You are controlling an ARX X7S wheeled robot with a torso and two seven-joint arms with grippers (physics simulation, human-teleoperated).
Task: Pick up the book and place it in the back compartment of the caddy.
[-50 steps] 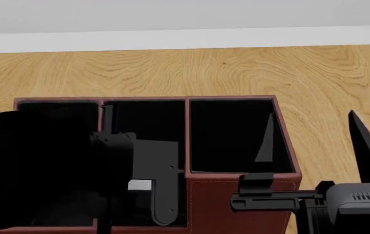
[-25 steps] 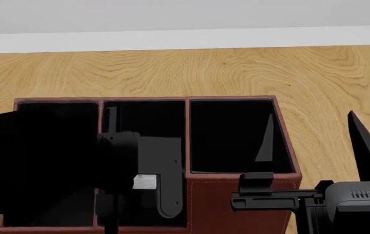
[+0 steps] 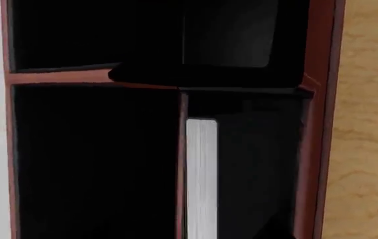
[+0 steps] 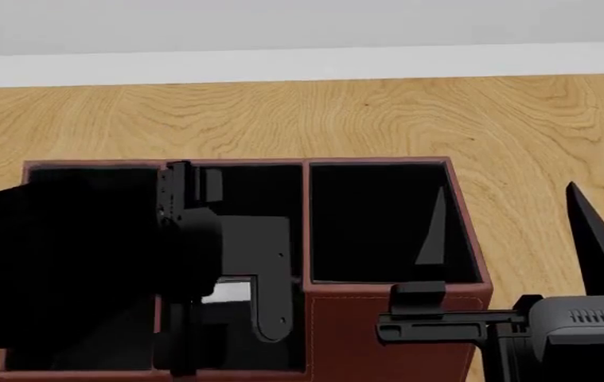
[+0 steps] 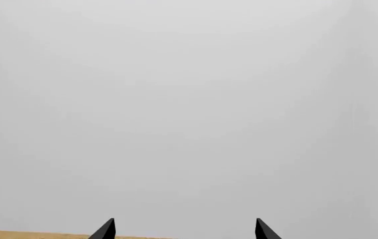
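The dark red caddy (image 4: 387, 334) sits on the wooden table (image 4: 280, 119). My left arm covers its left half, and my left gripper (image 4: 240, 306) reaches down into the middle column. A pale sliver of the book (image 4: 227, 290) shows between the fingers. In the left wrist view the book (image 3: 202, 179) stands on edge with its white pages showing, inside a black-lined cell against a thin divider, near the caddy's outer wall (image 3: 321, 99). I cannot tell which cell this is. The black fingers blend with the lining. My right gripper (image 4: 505, 189) is open and empty, right of the caddy, and faces blank grey in its wrist view (image 5: 183, 224).
A white band (image 4: 280, 64) runs along the table's far edge. The caddy's right square cell (image 4: 381, 223) is behind my right gripper's left finger (image 4: 434, 231). Bare wood lies behind and right of the caddy.
My left gripper and the book have shifted slightly toward the caddy's back; the wrist now reaches the back rim. The right arm has not moved.
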